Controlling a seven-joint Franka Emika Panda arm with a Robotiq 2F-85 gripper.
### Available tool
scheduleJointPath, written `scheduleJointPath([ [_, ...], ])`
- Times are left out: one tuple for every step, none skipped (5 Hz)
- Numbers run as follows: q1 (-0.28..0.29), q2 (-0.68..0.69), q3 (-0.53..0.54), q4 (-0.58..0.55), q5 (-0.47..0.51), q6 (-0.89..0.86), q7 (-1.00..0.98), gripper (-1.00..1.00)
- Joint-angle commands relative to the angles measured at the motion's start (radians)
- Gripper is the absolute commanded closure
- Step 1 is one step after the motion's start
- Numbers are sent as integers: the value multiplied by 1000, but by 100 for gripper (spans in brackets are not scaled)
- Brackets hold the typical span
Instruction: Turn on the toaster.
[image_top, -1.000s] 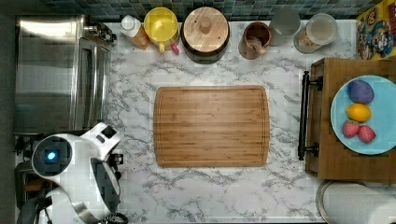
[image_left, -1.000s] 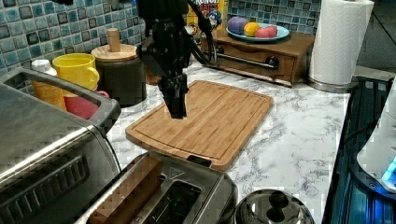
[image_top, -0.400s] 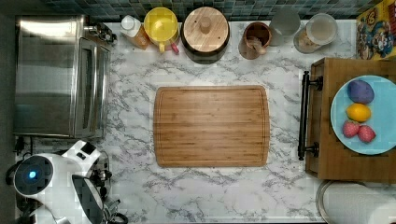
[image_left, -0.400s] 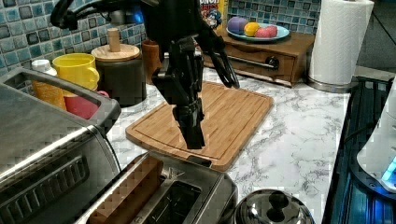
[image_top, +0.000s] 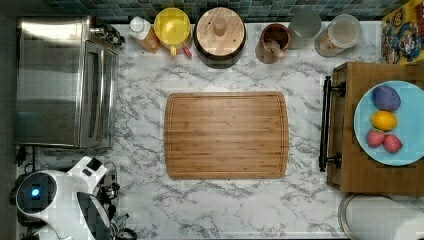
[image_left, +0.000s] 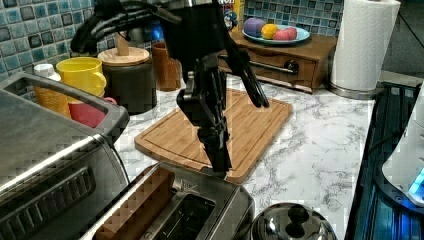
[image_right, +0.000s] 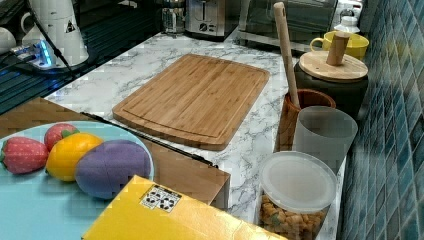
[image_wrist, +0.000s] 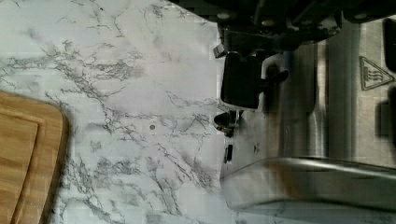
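Observation:
The toaster (image_left: 200, 210) is a brushed-steel box at the bottom of the left view, with a slice of bread (image_left: 137, 207) standing in one of its two slots. My gripper (image_left: 220, 162) points straight down with its black fingers together, just over the toaster's end that faces the cutting board. In the wrist view that end shows the black lever (image_wrist: 240, 86) and a small knob (image_wrist: 224, 121) beside it, with the gripper's dark body close above. In the top view my white arm (image_top: 60, 200) covers the toaster. The toaster (image_right: 205, 17) also stands at the far end of the counter in the right view.
A large steel toaster oven (image_top: 62, 82) stands beside the toaster. A bamboo cutting board (image_top: 226, 135) lies mid-counter. Jars and a yellow mug (image_top: 172, 25) line the tiled wall. A wooden box carries a blue plate of toy fruit (image_top: 387, 122). A pot lid (image_left: 292, 225) lies by the toaster.
The arm has swung from over the bare counter beside the cutting board toward the toaster and come down, so the gripper now hangs at the toaster's lever end.

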Motion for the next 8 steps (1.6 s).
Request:
scheduleJointPath([
  [-12,48,-17,-44,-10,130,22,100],
  [-14,67,-26,-33,-13,132,18,100],
  [-13,100,-26,-33,-24,147,20,100],
  [-10,162,-27,-18,-52,172,48,100],
  [-12,225,-36,11,-76,183,82,100],
  [-6,300,-54,46,-110,187,115,100],
  [-22,389,-79,92,-116,159,140,100],
  [-30,395,-96,103,-89,171,142,100],
])
